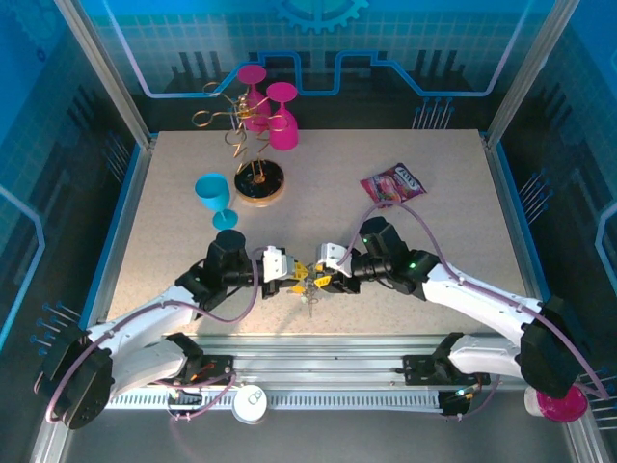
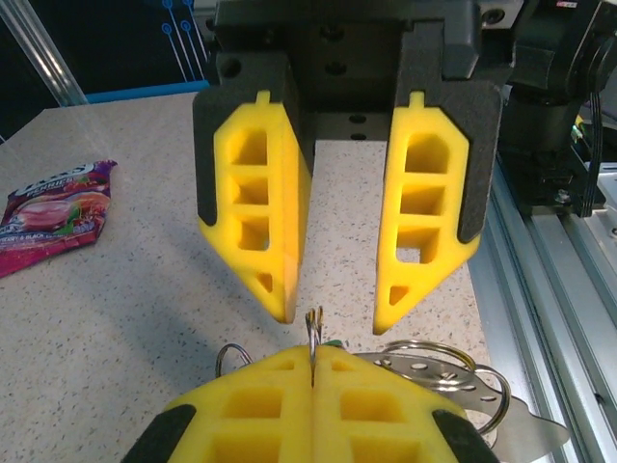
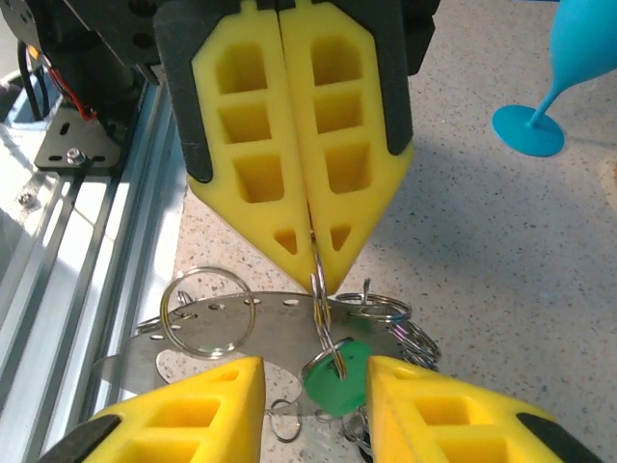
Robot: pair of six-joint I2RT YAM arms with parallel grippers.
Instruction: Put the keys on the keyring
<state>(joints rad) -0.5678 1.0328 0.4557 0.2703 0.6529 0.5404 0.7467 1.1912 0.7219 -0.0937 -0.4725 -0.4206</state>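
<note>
Now: left tool [image 3: 310, 258] clamped on the keyring [image 3: 317, 282], right tool [image 2: 333, 316] parted.
You see the thin wire pinched between the left pads [image 3: 260, 174], well above the worktop [image 3: 501, 251]; the green-headed key [image 3: 337, 378] sits just beside the pinch, in the gap between the right tool's spread fingers [image 3: 193, 415].

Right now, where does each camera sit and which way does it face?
Top external: above and behind the bases, looking down at the table; both arms show, left gripper facing right gripper.
Left wrist: on the left arm, facing the open right gripper; own shut fingers at bottom.
Right wrist: on the right arm, facing the left gripper; own open fingers at bottom.
Shared: both wrist views show the thin wire loop the left gripper pinches.
</note>
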